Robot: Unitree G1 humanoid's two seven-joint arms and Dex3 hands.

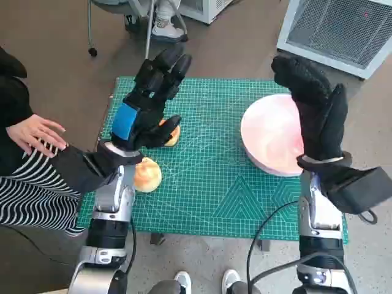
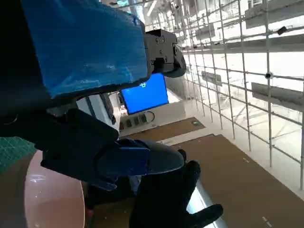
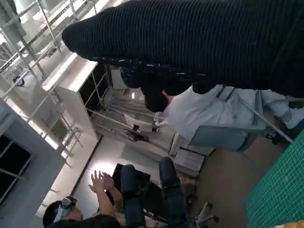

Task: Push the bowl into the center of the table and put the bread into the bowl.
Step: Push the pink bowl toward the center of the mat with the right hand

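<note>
Nearest us, one bread roll (image 1: 147,174) lies beside our left hand's (image 1: 149,101) wrist, another (image 1: 171,135) under its empty, spread fingers. Our right hand (image 1: 313,109), open, hovers over the pink bowl's (image 1: 269,135) right side.

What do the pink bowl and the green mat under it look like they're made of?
The round pink bowl looks like smooth glazed ceramic or glossy plastic: soft glare shows on its surface, so I can't tell which. The green gridded mat looks like matte rubbery vinyl, a cutting mat with printed white lines.
</note>
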